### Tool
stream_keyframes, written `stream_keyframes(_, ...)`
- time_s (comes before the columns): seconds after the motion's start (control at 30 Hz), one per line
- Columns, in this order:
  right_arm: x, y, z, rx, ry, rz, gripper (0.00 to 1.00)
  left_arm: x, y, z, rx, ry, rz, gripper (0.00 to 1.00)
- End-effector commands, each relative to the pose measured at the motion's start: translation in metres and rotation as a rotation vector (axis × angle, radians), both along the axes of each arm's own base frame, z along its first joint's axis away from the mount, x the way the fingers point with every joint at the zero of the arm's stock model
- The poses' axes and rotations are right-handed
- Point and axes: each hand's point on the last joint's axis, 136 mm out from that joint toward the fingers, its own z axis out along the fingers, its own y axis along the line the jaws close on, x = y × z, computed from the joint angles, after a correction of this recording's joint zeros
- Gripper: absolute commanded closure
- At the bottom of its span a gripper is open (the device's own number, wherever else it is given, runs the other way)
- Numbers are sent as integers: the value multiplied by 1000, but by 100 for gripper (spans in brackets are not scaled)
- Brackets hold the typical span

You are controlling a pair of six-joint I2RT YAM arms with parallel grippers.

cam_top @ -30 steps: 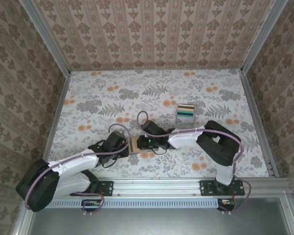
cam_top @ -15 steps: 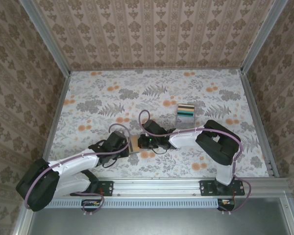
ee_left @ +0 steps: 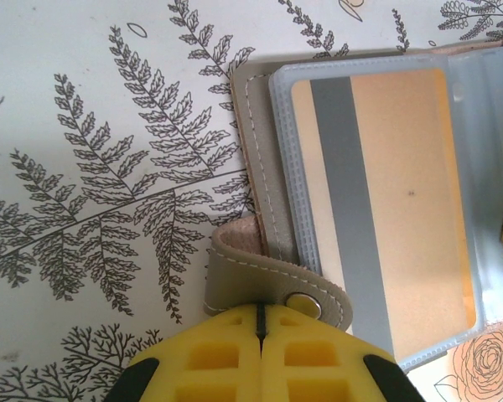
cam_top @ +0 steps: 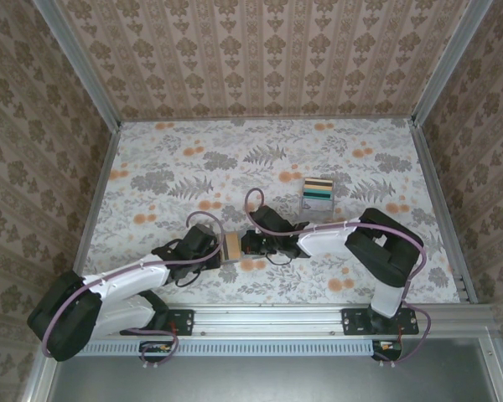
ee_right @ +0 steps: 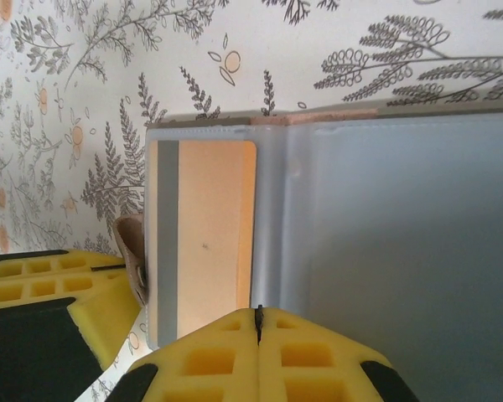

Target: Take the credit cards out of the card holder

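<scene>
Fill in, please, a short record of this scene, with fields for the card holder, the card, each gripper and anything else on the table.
card holder: open, lying flat on the floral table
credit card: orange with a grey stripe, inside the clear pocket of one panel
left gripper: shut, tips at the snap strap; whether it pinches the strap is unclear
right gripper: shut near the holder's fold, beside the card
clear box: holds coloured cards, stands apart from the holder

From high above, looking down on the whole table [cam_top: 193, 159]. Both wrist views very near, sharing the open card holder [ee_left: 260, 184].
</scene>
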Motion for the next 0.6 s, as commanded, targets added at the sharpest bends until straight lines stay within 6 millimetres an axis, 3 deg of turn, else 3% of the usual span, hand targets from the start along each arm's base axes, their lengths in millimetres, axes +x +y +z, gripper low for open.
stream_keyframes(0.0,4,-6,9,5,-24,-25,100,-10,16,-17,79,57,12,100)
stream_keyframes(0.13,2,0,10,7,-23,17,95,-7,7,-4,43,30,-19,100)
stream_keyframes(0.4,1,8,13,18,-37,55,83,9,-8,45,-36,-87,-49,100)
stream_keyframes(0.57,1,9,16,15,-46,59,80,21,-21,52,-36,-100,-75,98)
